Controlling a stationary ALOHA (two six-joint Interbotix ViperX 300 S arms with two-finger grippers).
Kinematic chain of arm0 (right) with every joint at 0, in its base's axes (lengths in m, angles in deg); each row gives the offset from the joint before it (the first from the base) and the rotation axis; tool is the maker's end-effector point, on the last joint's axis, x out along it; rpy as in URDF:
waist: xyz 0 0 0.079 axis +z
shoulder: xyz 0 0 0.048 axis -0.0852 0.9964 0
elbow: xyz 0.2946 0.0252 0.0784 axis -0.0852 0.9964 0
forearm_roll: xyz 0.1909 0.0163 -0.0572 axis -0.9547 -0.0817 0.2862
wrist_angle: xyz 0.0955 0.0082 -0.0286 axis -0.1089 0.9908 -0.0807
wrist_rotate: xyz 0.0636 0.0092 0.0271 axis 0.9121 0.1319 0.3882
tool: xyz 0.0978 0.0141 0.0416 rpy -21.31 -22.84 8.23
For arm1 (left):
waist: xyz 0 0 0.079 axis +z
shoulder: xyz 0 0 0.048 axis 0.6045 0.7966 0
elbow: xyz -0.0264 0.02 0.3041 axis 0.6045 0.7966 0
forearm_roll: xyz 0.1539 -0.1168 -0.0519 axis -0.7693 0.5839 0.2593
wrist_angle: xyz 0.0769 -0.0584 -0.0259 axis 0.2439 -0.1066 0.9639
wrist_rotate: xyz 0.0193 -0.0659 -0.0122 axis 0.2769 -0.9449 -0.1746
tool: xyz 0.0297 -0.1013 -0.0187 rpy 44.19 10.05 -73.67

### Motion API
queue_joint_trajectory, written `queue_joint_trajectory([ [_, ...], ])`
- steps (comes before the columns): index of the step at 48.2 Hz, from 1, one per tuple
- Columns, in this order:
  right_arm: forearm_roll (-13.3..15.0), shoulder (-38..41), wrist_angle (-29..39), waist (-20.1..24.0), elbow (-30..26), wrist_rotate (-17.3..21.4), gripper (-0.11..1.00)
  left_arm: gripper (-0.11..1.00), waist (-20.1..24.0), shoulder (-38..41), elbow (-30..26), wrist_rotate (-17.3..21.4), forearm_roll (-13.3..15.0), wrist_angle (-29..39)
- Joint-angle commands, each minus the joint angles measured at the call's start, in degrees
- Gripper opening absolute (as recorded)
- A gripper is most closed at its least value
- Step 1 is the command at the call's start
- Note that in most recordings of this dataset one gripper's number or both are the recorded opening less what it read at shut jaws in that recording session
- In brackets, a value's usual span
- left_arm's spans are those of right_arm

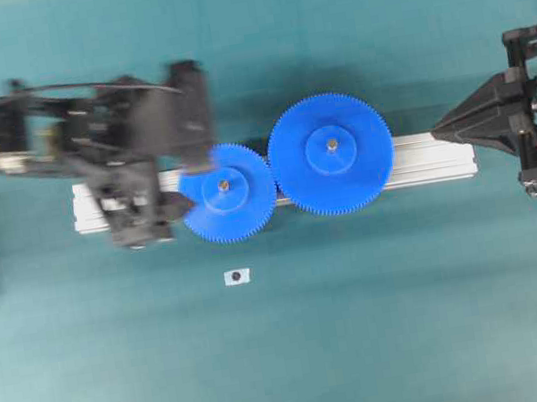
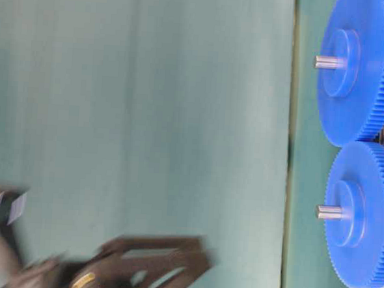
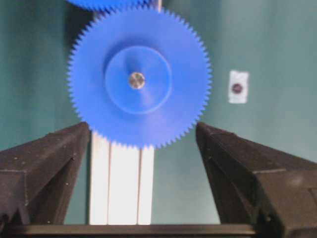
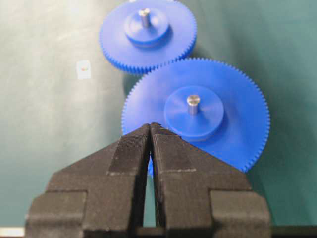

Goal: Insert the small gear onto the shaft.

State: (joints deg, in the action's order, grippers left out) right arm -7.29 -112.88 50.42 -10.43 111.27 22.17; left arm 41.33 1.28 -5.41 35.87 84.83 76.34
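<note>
My target, the small blue plastic toothed gear (image 1: pixel 228 193), lies flat on the thin grey metal shaft (image 1: pixel 222 184) — pin tip poking through its raised hub — teeth touching the larger blue gear (image 1: pixel 330 154).

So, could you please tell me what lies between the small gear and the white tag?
Only bare teal mat separates the small gear from the white tag, overhead.

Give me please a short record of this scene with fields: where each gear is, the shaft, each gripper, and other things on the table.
small gear: seated on its shaft, lying on the aluminium rail
shaft: tip shows through the small gear's hub
large gear: on its own pin, teeth meeting the small gear's
left gripper: open, empty, just beside the small gear
right gripper: shut, empty, back from the large gear
other: white tag with a dark dot, on the green table
</note>
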Motion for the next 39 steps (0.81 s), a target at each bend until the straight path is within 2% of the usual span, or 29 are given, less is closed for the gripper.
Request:
queue_joint_trajectory([
  [1, -0.1, 0.0, -0.3, -0.2, -0.5, 0.4, 0.10, 0.86, 0.3, -5.4, 1.0, -0.2, -0.1, -0.2],
  [11, -0.1, -0.2, -0.2, -0.3, -0.4, 0.4, 0.10, 0.86, 0.3, -14.6, 6.5, -0.7, -0.1, -2.5],
  [22, -0.1, -0.4, -0.2, -0.2, -0.4, 0.4, 0.10, 0.86, 0.2, -22.1, 12.9, -5.1, -0.1, -6.0],
  [39, -0.1, -0.6, -0.2, -0.2, -0.4, 0.5, 0.10, 0.86, 0.2, -26.5, 15.6, -5.9, -0.1, -8.6],
])
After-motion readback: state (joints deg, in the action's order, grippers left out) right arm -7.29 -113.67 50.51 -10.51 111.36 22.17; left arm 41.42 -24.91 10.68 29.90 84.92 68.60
